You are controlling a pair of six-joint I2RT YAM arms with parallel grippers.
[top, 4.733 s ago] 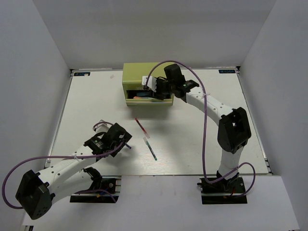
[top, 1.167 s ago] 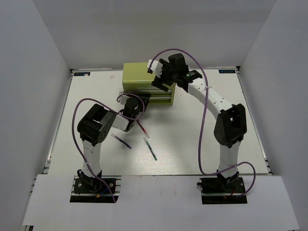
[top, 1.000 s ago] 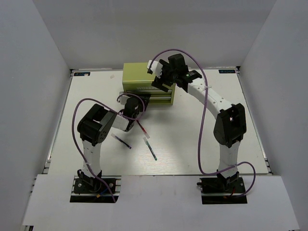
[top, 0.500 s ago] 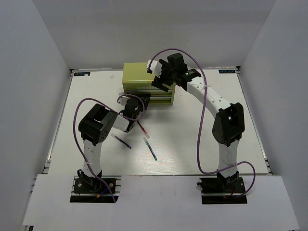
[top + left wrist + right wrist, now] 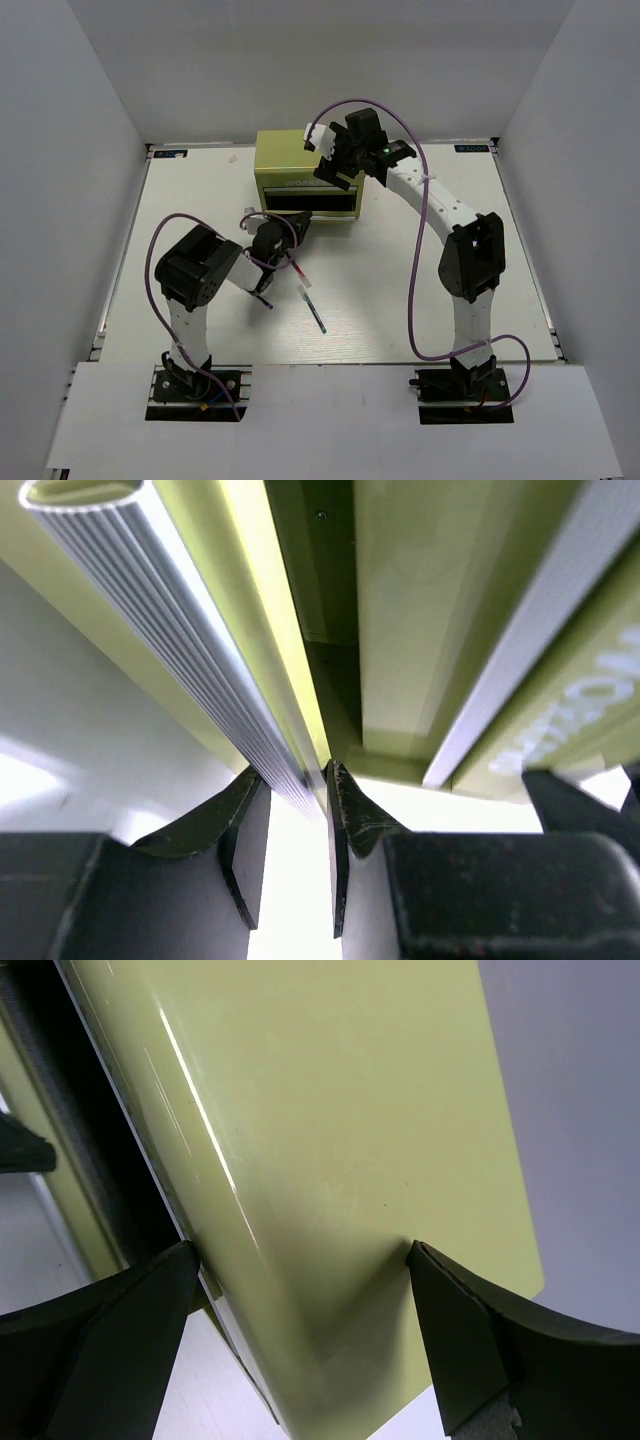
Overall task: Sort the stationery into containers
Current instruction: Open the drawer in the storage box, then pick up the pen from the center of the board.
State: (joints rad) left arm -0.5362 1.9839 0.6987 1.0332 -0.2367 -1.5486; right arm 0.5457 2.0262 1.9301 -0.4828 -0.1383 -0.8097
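Note:
The olive tool chest (image 5: 290, 160) stands at the back of the table. My left gripper (image 5: 298, 222) is at its front, shut on the ribbed silver handle (image 5: 200, 640) of a drawer; in the left wrist view the handle's end sits between the fingers (image 5: 295, 780). My right gripper (image 5: 325, 155) stands open astride the chest's front right top corner (image 5: 330, 1110), fingertips touching it on both sides (image 5: 300, 1250). Three pens lie on the table: a red one (image 5: 297, 266), a white and teal one (image 5: 312, 308) and a dark blue one (image 5: 265, 300), partly under my left arm.
The white table (image 5: 420, 290) is closed in by pale walls on three sides. My left arm folds back over the table's left half, with its purple cable looping beside it. The right arm reaches up the right side to the chest.
My left gripper has narrowed onto the drawer handle and drawn back toward the near edge. A dark opening now shows in the chest's front. The right gripper has hardly moved.

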